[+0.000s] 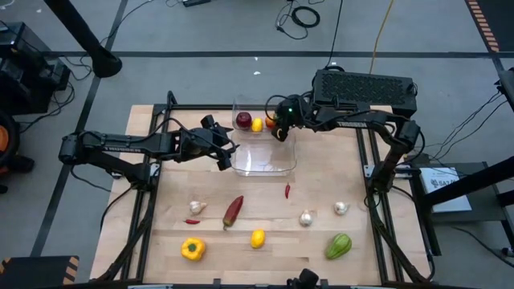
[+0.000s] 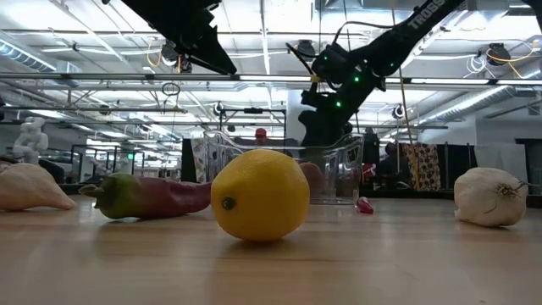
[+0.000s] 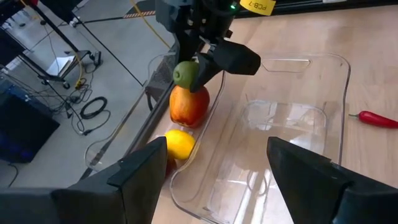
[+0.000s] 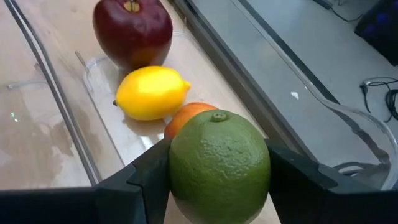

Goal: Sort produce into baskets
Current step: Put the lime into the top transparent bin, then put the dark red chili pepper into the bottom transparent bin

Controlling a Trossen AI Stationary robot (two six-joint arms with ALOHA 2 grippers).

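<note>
Your right gripper (image 4: 217, 186) squeezes a round green lime (image 4: 219, 163) from both sides and holds it just above the far clear basket (image 3: 158, 68), over the orange-red apple (image 3: 189, 106) by the lemon (image 3: 179, 143) and dark red apple (image 4: 132, 28), likely so it can drop in with the other fruit. The lime has no real long side, and its little stem dimple points up toward the wrist camera. Your left gripper (image 3: 214, 168) waits wide open with nothing in it, beside the near clear basket (image 3: 339, 124).

Grey floor (image 1: 201, 36) strewn with cables (image 1: 301, 16), ceiling strip lights (image 2: 76, 42) overhead
</note>
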